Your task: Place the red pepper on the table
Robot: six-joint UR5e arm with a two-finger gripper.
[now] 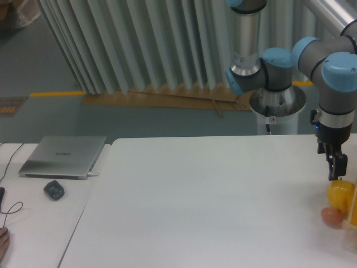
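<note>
Smooth white table (195,195), gripper (334,170) above glossy yellow pepper (340,194), finger spread unclear

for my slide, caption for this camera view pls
UR5e tool hovering well above a yellow pepper at the white table's right edge.

White table (195,195) lies flat; red pepper unseen.

The desk (212,206) is plain white. At its right edge sit a yellow pepper (340,192) and a pinkish-orange fruit (332,217). The hand (334,167) above them is black (its arm (279,67) grey with light blue caps). The laptop (64,157) on the paler side desk (39,223) is silver, the mouse (54,190) dark.
</note>
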